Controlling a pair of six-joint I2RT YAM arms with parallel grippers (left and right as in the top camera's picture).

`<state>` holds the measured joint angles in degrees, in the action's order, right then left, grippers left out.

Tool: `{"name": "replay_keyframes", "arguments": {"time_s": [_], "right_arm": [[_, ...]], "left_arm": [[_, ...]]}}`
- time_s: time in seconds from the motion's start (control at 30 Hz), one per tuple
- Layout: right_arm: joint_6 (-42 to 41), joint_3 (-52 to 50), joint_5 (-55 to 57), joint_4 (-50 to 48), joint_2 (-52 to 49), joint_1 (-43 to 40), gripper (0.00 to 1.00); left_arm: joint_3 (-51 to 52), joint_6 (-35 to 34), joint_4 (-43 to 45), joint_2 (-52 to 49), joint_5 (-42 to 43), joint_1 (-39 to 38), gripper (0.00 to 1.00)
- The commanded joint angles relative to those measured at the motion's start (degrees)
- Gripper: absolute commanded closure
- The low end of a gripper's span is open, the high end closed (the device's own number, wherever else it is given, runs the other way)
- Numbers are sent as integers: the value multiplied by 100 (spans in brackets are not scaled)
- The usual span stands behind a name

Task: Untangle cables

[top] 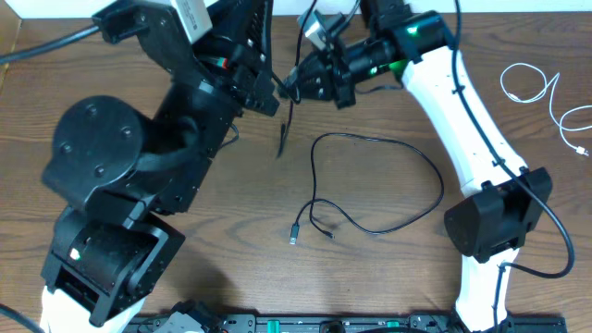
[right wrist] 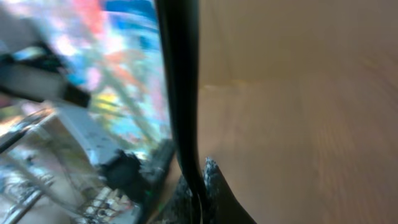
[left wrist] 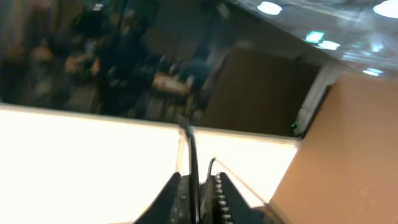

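Altogether, two black cables [top: 440, 185], one white cable [top: 555, 102], well apart

The first cable [top: 440, 180] is spread over the middle of the desk [top: 388, 277], with a plug end [top: 293, 238] toward the near edge. Behind it, by the far edge, the second cable is held by the left end effector [top: 273, 92] and the right end effector [top: 294, 85], set well apart. The third cable [top: 552, 109] is laid at the right edge, near the far right corner.

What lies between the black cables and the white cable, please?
The overhead view shows the right arm's white link crossing between the black cables and the white cable; nothing else lies there.
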<state>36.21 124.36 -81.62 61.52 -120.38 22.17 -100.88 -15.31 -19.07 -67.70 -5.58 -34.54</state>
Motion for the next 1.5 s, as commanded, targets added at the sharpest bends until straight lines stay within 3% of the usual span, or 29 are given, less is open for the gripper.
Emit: {"name": "replay_keyframes", "arguments": {"time_s": [0.0,0.13,0.23,0.43,0.77,1.0,1.23,1.47], "right_arm": [[-2236,57,2223,-223,79,-317,99],[-2846,111,3432,-210,199,-640,99],[-3432,348,3783,-125,422,-1213,99],[-4124,748,3779,-83,887,-2234,99],[-4712,1193,3897,-177,1440,-4422,99],[-4710,1193,4955,-111,1373,-5543,99],[-4688,1178,6170,22,1307,-6293,99],[-4686,1158,6199,164,778,-6492,99]], "left_arm": [[-35,22,-426,59,-647,26,74],[-35,22,-986,46,-802,26,61],[-35,22,-1436,-11,-800,26,41],[-31,22,-1740,-127,-802,26,27],[-22,22,-2006,-332,-796,24,25],[-22,22,-2509,-649,-796,24,25],[-22,22,-2940,-1071,-684,24,25],[-22,70,-3171,-1434,-483,24,25]]}}
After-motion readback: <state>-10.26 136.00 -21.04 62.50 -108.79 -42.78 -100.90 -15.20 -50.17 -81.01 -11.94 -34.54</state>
